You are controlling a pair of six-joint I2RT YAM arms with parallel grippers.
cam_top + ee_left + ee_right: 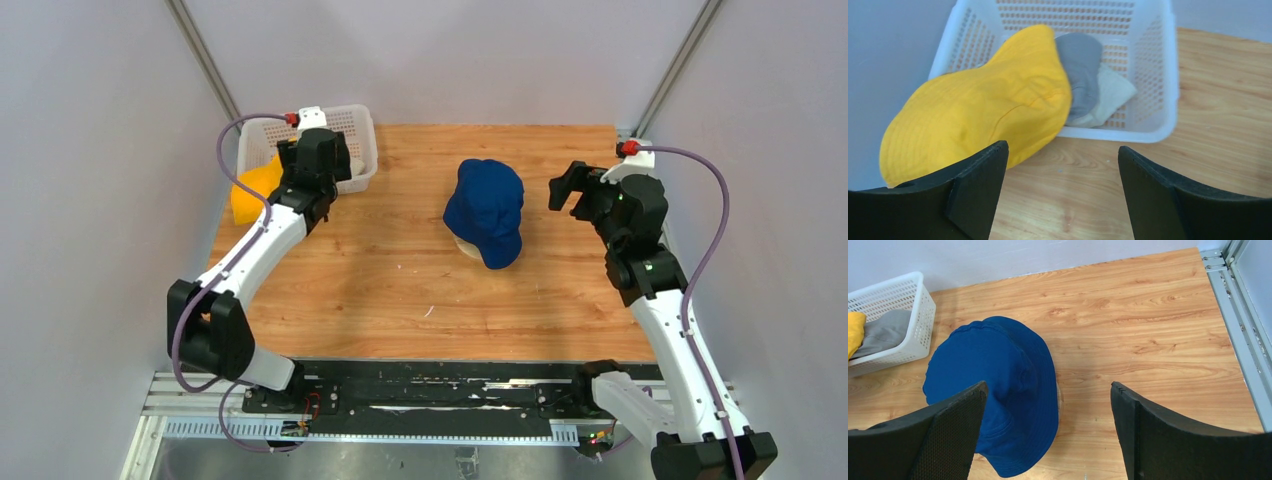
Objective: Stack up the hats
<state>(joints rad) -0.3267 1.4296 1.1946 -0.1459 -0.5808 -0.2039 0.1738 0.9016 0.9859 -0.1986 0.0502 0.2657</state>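
Yellow hat [983, 110] is draped over the basket [1158, 75] rim at ten o'clock; navy hat [487, 210] is set on the counter [400, 290] near centre. Left claw [1062, 147] and right claw [1048, 385] are held open.

i see bright, even light from above in all views. faint soft shadows on table [400, 280] beside navy hat [487, 205]. left wrist view slightly soft.

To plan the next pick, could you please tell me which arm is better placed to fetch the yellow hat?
Left. The left gripper hangs open close to the yellow hat spilling out of the white basket; the right gripper, also open, is across the table by the navy hat.
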